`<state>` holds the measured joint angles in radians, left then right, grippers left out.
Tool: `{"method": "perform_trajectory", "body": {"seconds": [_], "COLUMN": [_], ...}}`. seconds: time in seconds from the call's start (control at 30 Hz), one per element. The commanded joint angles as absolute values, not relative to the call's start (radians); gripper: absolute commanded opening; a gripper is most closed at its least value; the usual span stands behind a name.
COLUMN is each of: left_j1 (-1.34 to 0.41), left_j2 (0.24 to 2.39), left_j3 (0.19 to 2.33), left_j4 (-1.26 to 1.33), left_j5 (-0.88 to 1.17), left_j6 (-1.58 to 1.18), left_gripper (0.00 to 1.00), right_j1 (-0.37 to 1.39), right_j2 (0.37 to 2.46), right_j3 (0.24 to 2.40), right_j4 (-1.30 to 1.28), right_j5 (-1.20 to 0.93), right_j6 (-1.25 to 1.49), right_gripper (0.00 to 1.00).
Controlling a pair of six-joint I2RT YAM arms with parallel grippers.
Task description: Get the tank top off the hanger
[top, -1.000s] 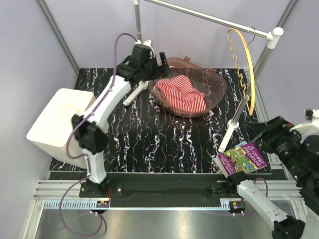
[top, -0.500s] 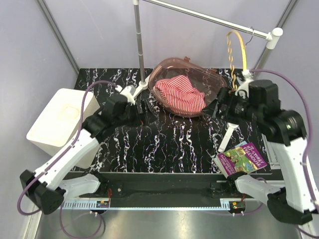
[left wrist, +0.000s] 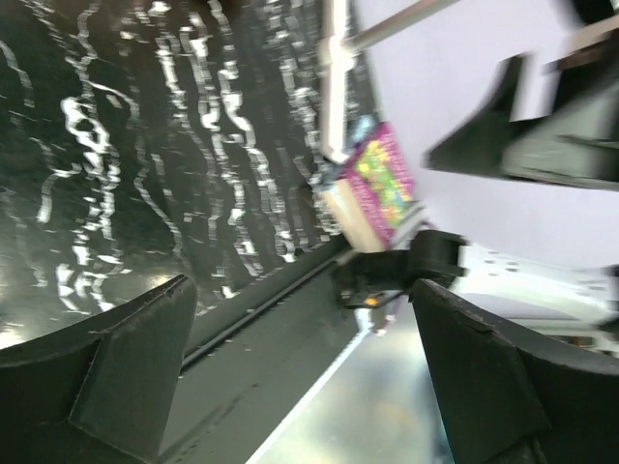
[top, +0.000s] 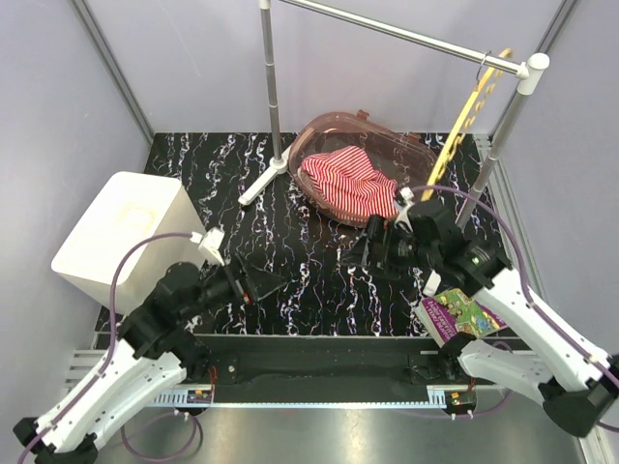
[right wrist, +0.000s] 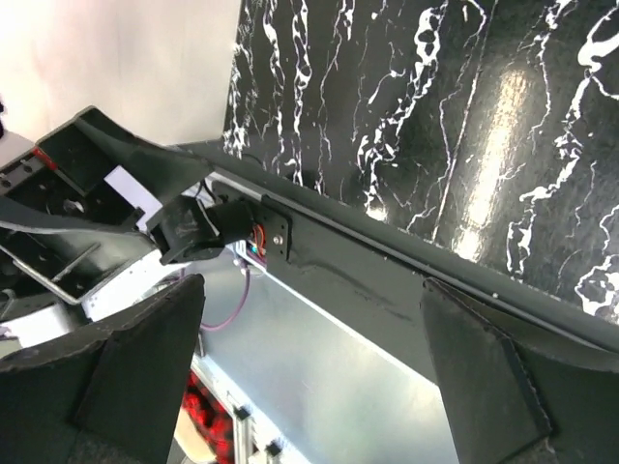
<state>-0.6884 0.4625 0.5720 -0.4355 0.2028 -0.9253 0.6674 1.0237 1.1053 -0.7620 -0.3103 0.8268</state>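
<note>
Red-and-white striped tank top (top: pixel 350 186) lies crumpled in a brown tub (top: pixel 418 155) toward the far right corner of the worktop (top: pixel 290 217), apart from the hanger. The yellow hanger (top: pixel 464 121) hangs tilted from the rail (top: pixel 406 36) above the far right corner. The left fingers (top: pixel 263 283) are spread apart and hold nothing, over the near left part. The right fingers (top: pixel 356 253), likewise apart and holding nothing, are near the middle, just short of the tub. A book (top: pixel 462 311) lies at the near right corner.

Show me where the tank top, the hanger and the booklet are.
tank top (top: pixel 350 184), top view, middle of the striped cloth.
hanger (top: pixel 462 124), top view, on its yellow wavy bar.
booklet (top: pixel 464 314), top view, middle of its cover.
</note>
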Motion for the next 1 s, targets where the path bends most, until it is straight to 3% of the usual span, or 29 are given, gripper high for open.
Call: {"method": "perform_trajectory", "body": {"seconds": [0.0, 0.23, 0.5, 0.67, 0.97], "left_j1": [-0.692, -0.692, -0.69, -0.692, -0.692], "left_j2": [0.249, -0.162, -0.104, -0.129, -0.152], "left_j3": [0.462, 0.211, 0.158, 0.009, -0.086], "left_j4": [-0.342, -0.339, -0.333, -0.261, -0.106], "left_j5": [0.248, 0.25, 0.376, 0.414, 0.442], "left_j6": [-1.058, -1.259, -1.232, -1.309, -1.406], "left_gripper": [0.99, 0.99, 0.99, 0.99, 0.99], "right_j1": [0.676, 0.676, 0.676, 0.676, 0.676], "right_j2": [0.821, 0.546, 0.01, 0.129, 0.035], "right_j3": [0.967, 0.544, 0.223, 0.137, 0.012], "right_j4": [-0.589, -0.56, -0.551, -0.427, -0.256], "right_j5": [-0.23, -0.176, -0.176, -0.261, -0.302], "right_j6": [0.929, 1.204, 1.356, 1.407, 1.465], "right_gripper": [1.0, 1.0, 1.0, 1.0, 1.0]}}
